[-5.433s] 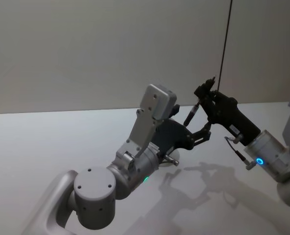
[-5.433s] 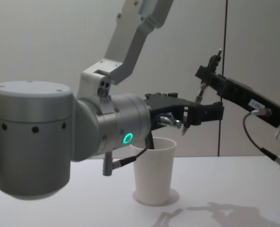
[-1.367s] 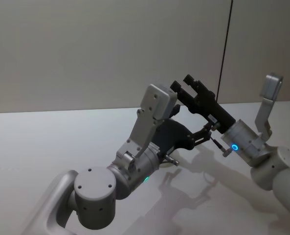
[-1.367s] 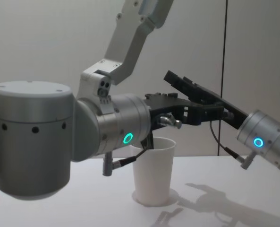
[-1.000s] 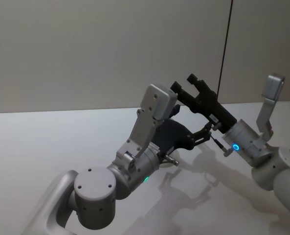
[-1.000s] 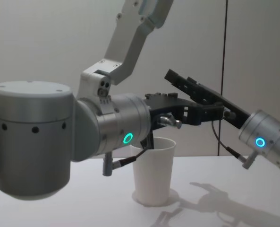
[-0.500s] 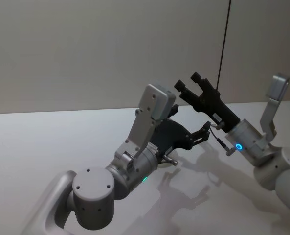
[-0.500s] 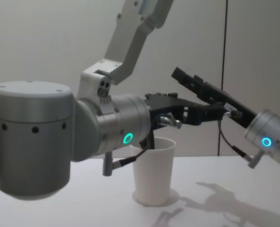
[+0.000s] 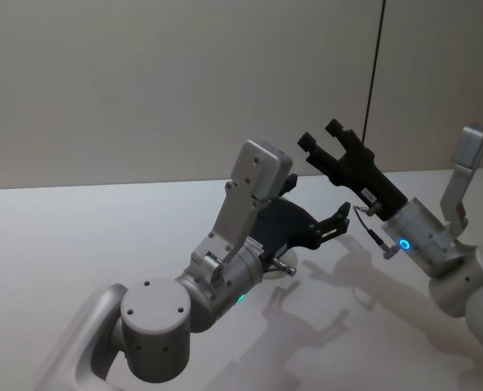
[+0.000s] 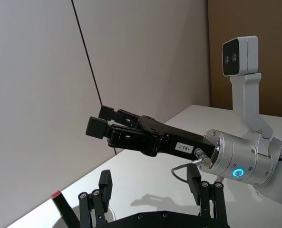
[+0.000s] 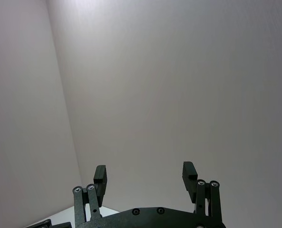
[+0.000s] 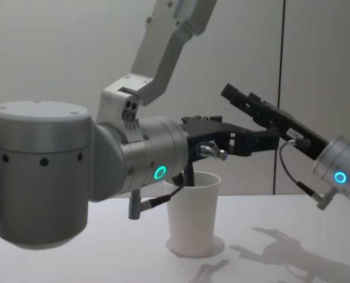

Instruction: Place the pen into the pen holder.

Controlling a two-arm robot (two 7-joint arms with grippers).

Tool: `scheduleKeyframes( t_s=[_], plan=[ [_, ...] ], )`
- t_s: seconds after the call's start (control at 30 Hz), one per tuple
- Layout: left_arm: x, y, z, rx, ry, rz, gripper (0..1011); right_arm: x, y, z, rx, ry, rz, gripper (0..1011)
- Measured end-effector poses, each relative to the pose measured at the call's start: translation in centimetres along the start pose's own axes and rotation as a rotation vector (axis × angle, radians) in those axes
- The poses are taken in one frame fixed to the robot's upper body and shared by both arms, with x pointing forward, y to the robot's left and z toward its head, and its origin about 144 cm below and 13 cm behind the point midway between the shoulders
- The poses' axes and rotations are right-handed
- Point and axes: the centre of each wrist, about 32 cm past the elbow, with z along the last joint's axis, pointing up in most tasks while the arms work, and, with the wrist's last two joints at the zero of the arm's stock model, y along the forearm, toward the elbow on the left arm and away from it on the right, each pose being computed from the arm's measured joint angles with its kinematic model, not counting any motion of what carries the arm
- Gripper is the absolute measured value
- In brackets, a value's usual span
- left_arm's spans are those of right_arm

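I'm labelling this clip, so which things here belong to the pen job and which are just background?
Job: pen holder; red-tipped pen standing in it; left gripper by it, jaws open; right gripper raised higher, jaws open.
Background: white table; dark wall seam.

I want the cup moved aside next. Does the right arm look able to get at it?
Probably, from the side: the cup has its right flank bare and the open right gripper is close. From above, no: the left gripper hangs over it.
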Motion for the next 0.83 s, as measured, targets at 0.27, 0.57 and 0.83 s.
scheduleKeyframes(
  t_s=[0.27,0.57,0.83],
  plan=[
    [0.00,0.00,0.00,0.000,0.000,0.000,1000,0.09,-0.16,0.12,0.001,-0.004,-0.003,1001],
    [0.00,0.00,0.00,0.000,0.000,0.000,1000,0.13,-0.24,0.18,0.002,-0.007,-0.004,1001],
    [0.00,0.00,0.00,0.000,0.000,0.000,1000,0.15,-0.27,0.20,0.001,-0.008,-0.005,1001]
  ],
)
